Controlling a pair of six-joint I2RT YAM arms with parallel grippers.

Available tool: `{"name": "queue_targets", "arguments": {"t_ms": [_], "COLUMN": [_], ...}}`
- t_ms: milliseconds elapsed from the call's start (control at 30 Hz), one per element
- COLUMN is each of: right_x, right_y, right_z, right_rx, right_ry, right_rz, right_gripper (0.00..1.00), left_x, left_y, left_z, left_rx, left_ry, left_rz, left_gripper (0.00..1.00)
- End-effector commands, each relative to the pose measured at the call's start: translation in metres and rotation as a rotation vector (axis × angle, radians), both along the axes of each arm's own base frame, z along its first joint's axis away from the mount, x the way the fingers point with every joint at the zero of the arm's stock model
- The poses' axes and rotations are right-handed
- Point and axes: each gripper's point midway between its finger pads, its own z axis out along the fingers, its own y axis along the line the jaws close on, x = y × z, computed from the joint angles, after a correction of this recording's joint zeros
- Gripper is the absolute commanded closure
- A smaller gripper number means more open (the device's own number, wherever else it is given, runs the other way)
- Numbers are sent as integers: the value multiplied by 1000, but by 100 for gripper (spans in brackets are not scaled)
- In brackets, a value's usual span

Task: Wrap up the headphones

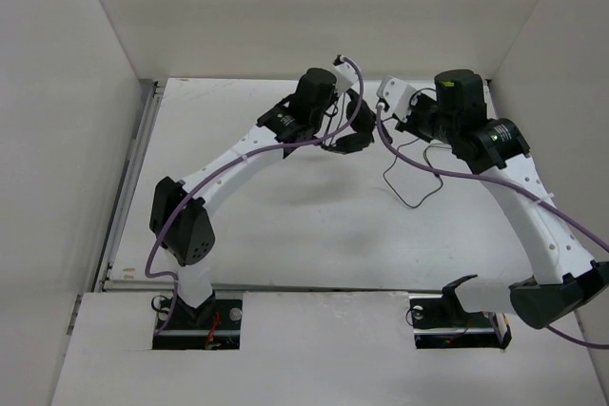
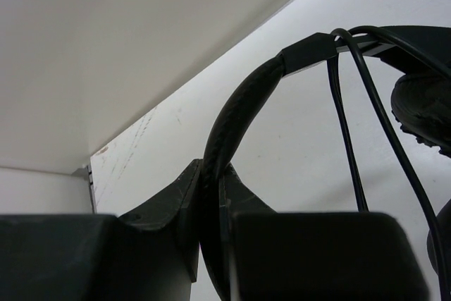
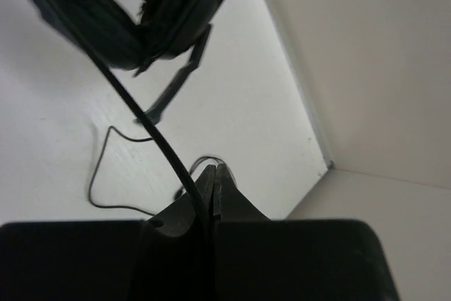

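Top view: the headphones [image 1: 347, 140] hang over the counter [image 1: 285, 225] at the left gripper [image 1: 333, 125] tip (black on black, hard to separate). Their cord [image 1: 411, 187] loops down beneath the right gripper [image 1: 385, 116].

Left wrist: the left gripper clamps the padded headband [image 2: 243, 114]; 2 ear cups are cut off to its right.

Right wrist: the right gripper pinches the cord, with blurred ear cups [image 3: 106, 26] ahead, cropped.

1. You have no text, label, brand, number or sign to read in any of the three views.
2. The headphones [image 2: 236, 114] show you only plain black surfaces, with no lettering that can be made out.
3. The table [image 1: 285, 225] bears faint scuffs, but no mark you can read.
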Motion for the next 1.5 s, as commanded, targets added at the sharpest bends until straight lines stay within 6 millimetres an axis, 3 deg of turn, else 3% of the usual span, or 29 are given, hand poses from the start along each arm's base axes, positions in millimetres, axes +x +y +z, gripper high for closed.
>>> {"name": "queue_targets", "arguments": {"t_ms": [0, 167, 367, 567, 733, 933, 1133, 1233, 1467], "right_x": [22, 38, 56, 64, 69, 71, 68, 61, 31], "right_y": [-25, -29, -33, -38, -41, -41, -28, -17, 20], "right_z": [53, 71, 64, 42, 46, 61, 71, 70, 47], "right_rx": [-35, -4, 50, 213, 400, 497, 647, 783, 1063], "right_ry": [-249, -369, -474, -440, -392, -376, -296, -190, 130], "right_rz": [-108, -156, -182, -204, -222, -215, -158, -102, 85], "right_gripper": [100, 100, 100, 100, 100, 100, 99, 97, 95], "left_x": [-26, -53, -81, -115, -133, -164, -185, -191, -206], "left_y": [-7, -36, -61, -80, -91, -106, -115, -119, -132], "left_z": [15, 13, 42, 78, 98, 116, 130, 152, 214], "left_rx": [7, -57, -213, -374, -464, -514, -591, -643, -742], "left_ry": [10, 75, 98, 123, 150, 182, 246, 241, 170], "left_rz": [-84, -198, -308, -442, -515, -646, -729, -758, -832], "left_gripper": [99, 99, 99, 100, 100, 100, 100, 100, 100]}}
